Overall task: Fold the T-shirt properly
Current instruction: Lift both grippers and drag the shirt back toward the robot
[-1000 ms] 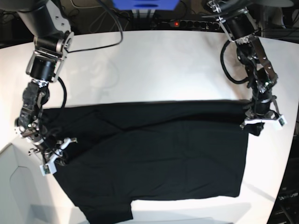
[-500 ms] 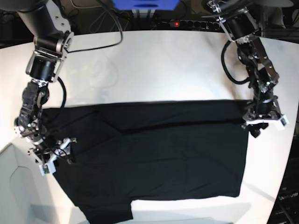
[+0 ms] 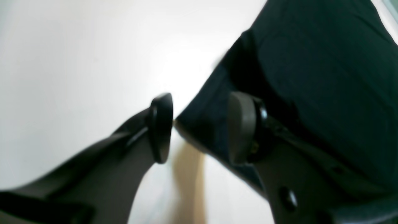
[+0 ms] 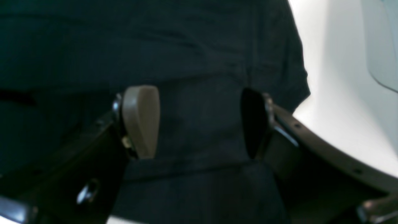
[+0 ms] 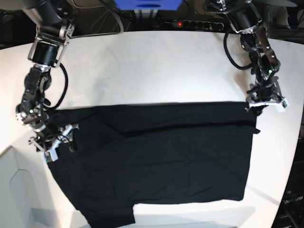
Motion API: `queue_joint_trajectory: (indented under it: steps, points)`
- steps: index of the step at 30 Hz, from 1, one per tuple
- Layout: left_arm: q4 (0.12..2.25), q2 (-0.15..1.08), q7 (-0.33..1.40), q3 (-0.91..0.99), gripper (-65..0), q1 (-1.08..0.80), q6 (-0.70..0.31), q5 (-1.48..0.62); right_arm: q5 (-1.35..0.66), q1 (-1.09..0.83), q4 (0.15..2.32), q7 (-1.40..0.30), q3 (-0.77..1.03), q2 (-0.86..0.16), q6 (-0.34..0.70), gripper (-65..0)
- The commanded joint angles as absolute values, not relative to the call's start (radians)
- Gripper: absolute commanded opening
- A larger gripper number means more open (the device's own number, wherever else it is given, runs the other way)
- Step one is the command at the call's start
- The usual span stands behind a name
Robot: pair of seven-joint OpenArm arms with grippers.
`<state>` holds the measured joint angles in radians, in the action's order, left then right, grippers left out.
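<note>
The black T-shirt (image 5: 156, 156) lies flat on the white table (image 5: 156, 66), with a long fold line running across its upper part. One sleeve sticks out at the front left (image 5: 109, 216). My left gripper (image 5: 265, 102) hangs over the shirt's far right corner. In the left wrist view the left gripper (image 3: 199, 127) is open, with the shirt's edge (image 3: 311, 77) lying below the gap. My right gripper (image 5: 59, 142) is at the shirt's left edge. In the right wrist view the right gripper (image 4: 197, 123) stands wide open just above the dark cloth (image 4: 186, 46).
A power strip (image 5: 192, 23) with a red light, cables and a blue object (image 5: 147, 4) lie beyond the table's far edge. A pale grey panel (image 5: 14, 190) sits at the front left. The table's right edge runs close to the left gripper.
Both grippers have opened and let go of the shirt. Both arms have drawn back a little toward the far side, and the shirt's edges now lie flat.
</note>
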<state>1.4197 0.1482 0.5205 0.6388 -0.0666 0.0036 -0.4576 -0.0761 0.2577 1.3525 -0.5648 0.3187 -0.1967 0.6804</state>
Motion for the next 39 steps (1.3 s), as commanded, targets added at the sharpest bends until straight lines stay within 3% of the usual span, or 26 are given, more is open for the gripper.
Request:
queue_joint_trajectory:
  steps: [1, 6, 13, 19, 31, 39]
  points:
    - [1.425, 0.16, 0.504, 0.636, -37.0, -0.054, -0.004, -0.463, -0.09, 0.272, 1.383, -0.541, 0.323, -0.206, 0.677, -23.4]
    - [1.383, 0.162, 0.504, 0.638, -37.0, -0.05, -0.004, -0.463, -0.091, 0.225, 1.408, -0.541, 0.332, -0.211, 0.677, -23.5]
    - [1.339, 0.156, 0.503, 0.636, -37.2, -0.045, -0.005, -0.463, -0.087, 0.203, 1.386, -0.541, 0.498, -0.214, 0.685, -23.5]
    - [1.273, 0.157, 0.503, 0.636, -37.8, -0.013, -0.005, -0.463, -0.091, 0.193, 1.296, -0.539, 0.527, -0.278, 0.685, -23.5]
    - [1.179, 0.153, 0.503, 0.636, -64.0, 0.022, -0.005, -0.463, -0.087, 0.163, 1.222, -0.538, 0.529, -0.315, 0.68, -23.6]
    - [1.178, 0.157, 0.503, 0.636, -64.9, 0.021, -0.005, -0.463, -0.09, 0.145, 1.164, -0.538, 0.529, -0.334, 0.685, -23.7]
